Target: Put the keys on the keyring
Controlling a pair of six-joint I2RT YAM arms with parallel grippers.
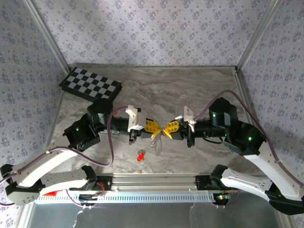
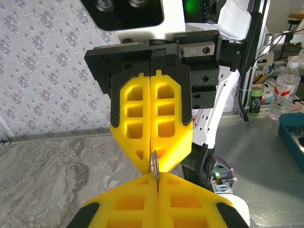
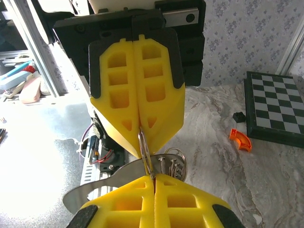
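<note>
The left tool (image 1: 156,127) and right tool (image 1: 167,129) meet tip to tip above the bench (image 1: 190,90), both clamped on the keyring (image 2: 154,166), held edge-on. An uneven pull could yank it from one grip and drop it. A red key (image 1: 140,156) lies unthreaded below.

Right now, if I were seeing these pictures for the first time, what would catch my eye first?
The two yellow-fingered grippers meet tip to tip over the middle of the table: the left gripper and the right gripper are both shut on the silvery keyring between them. Next comes a small red-headed key lying on the marbled surface just in front of them, and a checkerboard at the far left corner.
</note>
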